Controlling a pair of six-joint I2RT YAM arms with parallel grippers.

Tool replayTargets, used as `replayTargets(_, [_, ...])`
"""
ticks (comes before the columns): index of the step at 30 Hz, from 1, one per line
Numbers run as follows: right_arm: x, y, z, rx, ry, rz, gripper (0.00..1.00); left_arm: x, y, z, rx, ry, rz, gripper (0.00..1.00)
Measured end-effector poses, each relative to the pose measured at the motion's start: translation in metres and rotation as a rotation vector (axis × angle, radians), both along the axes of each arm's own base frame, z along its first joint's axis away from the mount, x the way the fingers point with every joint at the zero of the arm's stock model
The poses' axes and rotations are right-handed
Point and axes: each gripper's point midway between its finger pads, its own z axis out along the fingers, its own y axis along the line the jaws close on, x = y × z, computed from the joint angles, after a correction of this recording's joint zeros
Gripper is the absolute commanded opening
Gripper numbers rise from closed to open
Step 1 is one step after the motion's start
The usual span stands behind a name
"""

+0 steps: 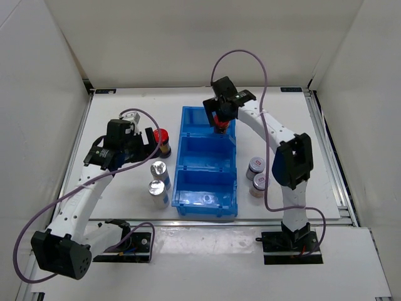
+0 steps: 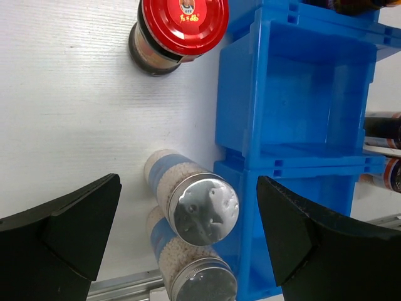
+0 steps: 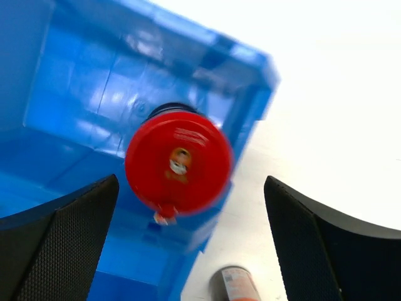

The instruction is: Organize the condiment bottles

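Right gripper (image 3: 191, 180) wide open, holding nothing, over red-capped bottle (image 3: 178, 162) in bin (image 3: 75, 81); I'd lift straight up; left gripper (image 2: 188, 180) gaping, empty.

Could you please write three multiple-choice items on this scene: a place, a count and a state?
1. Where is the red-capped bottle under the right pincer? A far compartment of the bin; B outside the bin; C near compartment.
2. How many silver-capped bottles stand left of the bin? A one; B two; C four.
3. The left pincer is: A shut on a bottle; B open, empty; C shut, empty.
A: blue walls surround it. B: two silver caps show. B: its fingers stand apart.
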Motion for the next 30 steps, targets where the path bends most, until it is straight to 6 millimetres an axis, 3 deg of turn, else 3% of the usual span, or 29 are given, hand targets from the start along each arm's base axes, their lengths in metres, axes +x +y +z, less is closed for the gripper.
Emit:
replayTargets(7, [-0.008, -0.028, 0.091, 0.09, -0.198, -0.105, 1.0, 0.026, -0.003, 0.015, 0.023, -0.027, -0.006, 1.0])
replayTargets(11, [-0.029, -0.049, 0.12, 0.186, -0.218, -0.111, 1.0, 0.058, -0.008, 0.014, 0.05, -0.022, -0.016, 1.0])
replayTargets(14, [-0.048, -0.061, 0.119, 0.249, -0.185, -0.096, 1.0, 0.078, -0.011, -0.002, 0.074, -0.003, -0.022, 1.0])
replayTargets(22, [-0.103, -0.079, 0.082, 0.315, -0.048, -0.058, 1.0, 0.106, -0.012, -0.051, 0.142, 0.081, -0.037, 1.0])
replayTargets(29, [-0.11, -0.112, 0.093, 0.376, -0.081, -0.101, 1.0, 0.127, -0.016, -0.063, 0.163, 0.083, -0.053, 1.0])
replayTargets(30, [-0.11, -0.117, 0.093, 0.378, -0.083, -0.11, 1.0, 0.128, -0.016, -0.065, 0.165, 0.085, -0.055, 0.95])
